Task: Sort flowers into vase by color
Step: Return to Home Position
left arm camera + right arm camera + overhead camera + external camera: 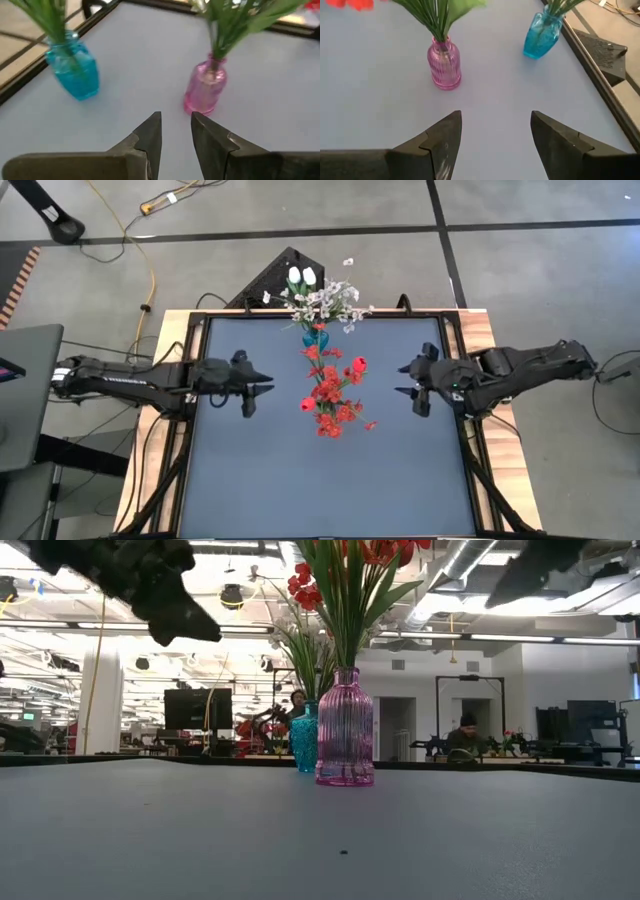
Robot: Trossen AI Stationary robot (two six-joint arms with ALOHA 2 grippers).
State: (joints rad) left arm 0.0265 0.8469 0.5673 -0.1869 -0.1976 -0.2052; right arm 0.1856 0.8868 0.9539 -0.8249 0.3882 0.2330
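Left fingers (pixel 265 382): left of frame centre in the high view; a narrow gap between them, nothing held.
Right fingers (pixel 406 370): right of centre; spread wide, nothing held.
Both pairs hang above the surface (pixel 300 490), tips turned toward the vases between them.

Pink vase (pixel 345 725): centre of the low view, upright. Holds the red flowers (pixel 330 390), mid-frame from above.
Blue vase (pixel 304 740): just behind the pink one, to its left, upright. Holds the white flowers (pixel 325 302), upper centre from above, at the surface's far edge.
Loose stems: none visible.

Step, as judged: sorting looks complete; the return to rest is in hand.
Next move calls for each arm to draw back toward its own side, clear of the blossoms. No grasp needed.
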